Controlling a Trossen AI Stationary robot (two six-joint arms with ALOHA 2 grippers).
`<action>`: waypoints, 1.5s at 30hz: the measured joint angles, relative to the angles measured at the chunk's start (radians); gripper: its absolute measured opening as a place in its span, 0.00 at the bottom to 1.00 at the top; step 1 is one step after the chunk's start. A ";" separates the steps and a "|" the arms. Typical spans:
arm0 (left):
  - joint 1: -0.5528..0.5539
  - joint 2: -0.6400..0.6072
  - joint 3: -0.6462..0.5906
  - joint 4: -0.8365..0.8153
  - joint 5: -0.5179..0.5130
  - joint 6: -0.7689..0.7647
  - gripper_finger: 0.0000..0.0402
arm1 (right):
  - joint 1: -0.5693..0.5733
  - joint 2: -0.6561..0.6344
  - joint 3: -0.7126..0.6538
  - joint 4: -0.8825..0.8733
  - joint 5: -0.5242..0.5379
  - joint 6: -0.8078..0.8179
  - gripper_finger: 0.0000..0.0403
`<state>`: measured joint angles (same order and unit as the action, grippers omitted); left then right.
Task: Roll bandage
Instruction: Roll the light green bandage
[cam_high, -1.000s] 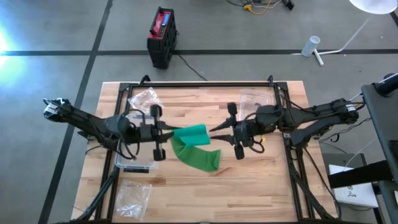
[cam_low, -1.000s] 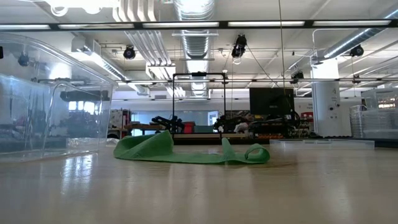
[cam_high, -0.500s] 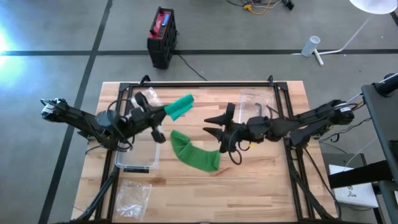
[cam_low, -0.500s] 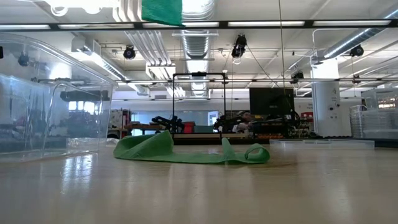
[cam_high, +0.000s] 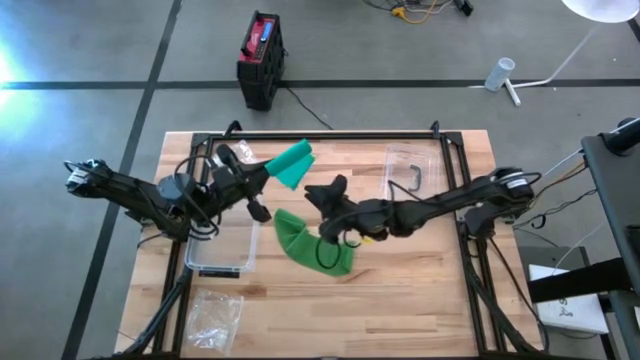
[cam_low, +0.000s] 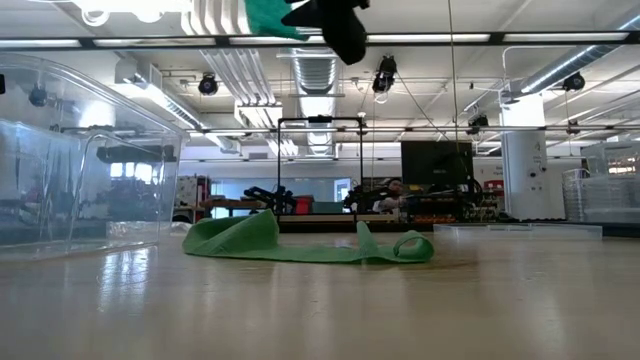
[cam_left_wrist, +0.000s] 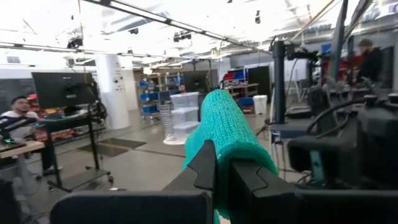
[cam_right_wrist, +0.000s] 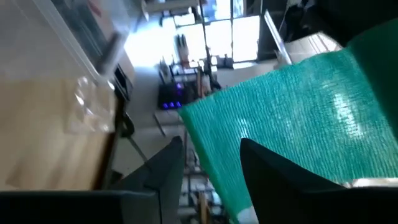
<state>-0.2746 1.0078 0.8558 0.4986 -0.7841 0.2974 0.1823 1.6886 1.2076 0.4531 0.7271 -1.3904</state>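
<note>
Left gripper is pinched shut on the rolled end of your green bandage, held up off the table near its rear left. Right gripper sits just beside that roll, fingers spread, holding nothing; bandage shows right past its fingertips in the wrist view. You'll see a separate green cloth lying crumpled on the wood below.

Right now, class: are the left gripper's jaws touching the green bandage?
Touching. In the left wrist view the left gripper has its jaws shut on the raised end of the green bandage.
</note>
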 joint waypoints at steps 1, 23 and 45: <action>0.000 0.000 0.000 0.006 0.010 -0.005 0.01 | -0.002 0.017 0.018 0.001 0.024 -0.019 0.39; -0.001 0.000 0.000 0.122 0.095 -0.124 0.01 | -0.076 0.066 0.158 0.004 0.092 -0.112 0.22; 0.011 -0.041 0.001 -0.147 -0.180 0.008 0.00 | 0.015 0.010 0.177 -0.347 0.051 0.246 0.00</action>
<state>-0.2638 0.9669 0.8570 0.3513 -0.9646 0.3050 0.1978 1.6987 1.3842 0.1063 0.7780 -1.1449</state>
